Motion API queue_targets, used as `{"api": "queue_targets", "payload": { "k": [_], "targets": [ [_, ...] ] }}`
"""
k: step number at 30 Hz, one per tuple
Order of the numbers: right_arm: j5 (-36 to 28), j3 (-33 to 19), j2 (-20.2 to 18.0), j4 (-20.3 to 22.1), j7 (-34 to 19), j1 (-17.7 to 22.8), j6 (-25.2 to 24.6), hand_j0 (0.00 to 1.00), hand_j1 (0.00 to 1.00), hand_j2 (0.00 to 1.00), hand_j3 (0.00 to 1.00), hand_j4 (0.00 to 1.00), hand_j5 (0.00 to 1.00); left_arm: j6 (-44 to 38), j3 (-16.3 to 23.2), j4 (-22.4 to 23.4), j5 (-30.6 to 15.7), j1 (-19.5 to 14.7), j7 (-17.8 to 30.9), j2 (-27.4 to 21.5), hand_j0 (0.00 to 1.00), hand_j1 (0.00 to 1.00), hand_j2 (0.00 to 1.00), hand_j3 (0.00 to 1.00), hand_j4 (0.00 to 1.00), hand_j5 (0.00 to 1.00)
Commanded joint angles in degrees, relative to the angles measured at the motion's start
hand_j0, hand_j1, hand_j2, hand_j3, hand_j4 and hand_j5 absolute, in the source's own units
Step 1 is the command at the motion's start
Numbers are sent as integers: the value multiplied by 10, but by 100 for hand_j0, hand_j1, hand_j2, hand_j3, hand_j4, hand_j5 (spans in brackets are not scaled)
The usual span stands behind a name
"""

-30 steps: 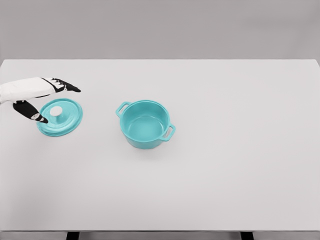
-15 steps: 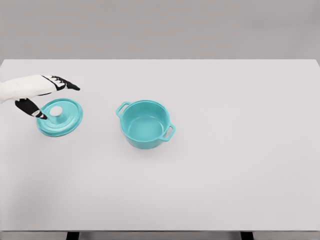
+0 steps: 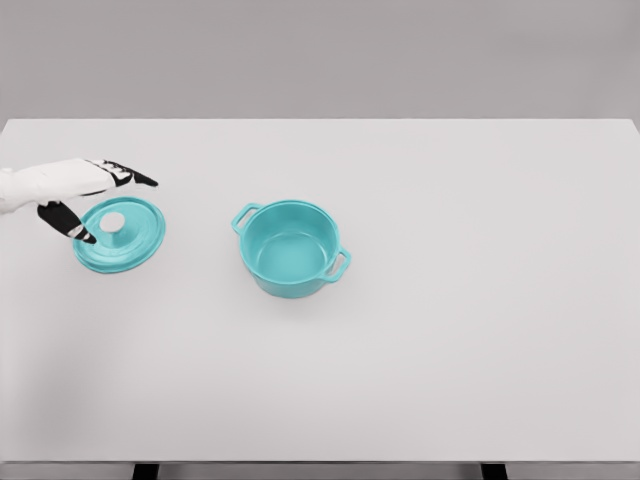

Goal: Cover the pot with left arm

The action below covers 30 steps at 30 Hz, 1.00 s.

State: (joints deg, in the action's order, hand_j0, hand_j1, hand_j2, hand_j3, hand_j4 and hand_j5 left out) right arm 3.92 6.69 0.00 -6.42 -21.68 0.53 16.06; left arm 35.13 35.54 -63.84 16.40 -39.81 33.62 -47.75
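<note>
At frame left the left hand, fingers spread and gripping nothing, has hardly moved over the past second above the teal lid, which stays flat on the table, well apart from the uncovered pot at centre; grasp judged pending.

Bright, even, diffuse light covers the white table, with no glare. The teal pot and lid cast only faint, soft shadows. The render looks slightly soft, with no visible edge distortion.
</note>
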Motion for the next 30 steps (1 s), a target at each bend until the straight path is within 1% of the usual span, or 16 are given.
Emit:
{"api": "queue_targets", "payload": {
  "k": [1, 14, 19, 21, 22, 23, 26, 30],
  "targets": [
    [0, 0, 0, 0, 0, 0, 0, 100, 100, 100, 100, 100, 100, -1, 0, 13, 6, -1, 0, 7, 100, 100, 100, 100, 100, 100],
    [-1, 0, 0, 0, 0, 0, 0, 100, 100, 100, 100, 100, 100, -1, -1, 19, 6, -2, 0, 8, 100, 100, 100, 100, 100, 100],
    [0, 0, 0, 0, 1, 0, 0, 100, 100, 100, 100, 100, 100, -1, 0, 19, 7, -1, 0, 16, 100, 100, 100, 100, 100, 100],
    [0, 0, 0, 0, 0, 0, 0, 100, 100, 100, 100, 100, 100, -1, 0, 22, 8, -1, 0, 15, 100, 100, 100, 100, 100, 100],
    [0, 0, 0, 0, 0, 0, 0, 100, 100, 100, 100, 100, 100, -1, 0, 25, 8, -1, 0, 15, 97, 97, 97, 97, 97, 97],
    [0, 0, 0, 0, 0, 0, 0, 100, 100, 100, 100, 100, 100, -1, 0, 29, 8, -2, 0, 16, 96, 96, 96, 96, 96, 96],
    [0, 0, 0, 0, 0, 0, 0, 100, 100, 100, 100, 100, 100, -1, 0, 35, 8, -1, 0, 18, 96, 96, 96, 96, 96, 96],
    [0, 0, 0, 0, 0, 0, 0, 100, 100, 100, 100, 100, 100, -1, 0, 51, 24, -2, 0, 27, 97, 97, 97, 97, 97, 97]
  ]
}}
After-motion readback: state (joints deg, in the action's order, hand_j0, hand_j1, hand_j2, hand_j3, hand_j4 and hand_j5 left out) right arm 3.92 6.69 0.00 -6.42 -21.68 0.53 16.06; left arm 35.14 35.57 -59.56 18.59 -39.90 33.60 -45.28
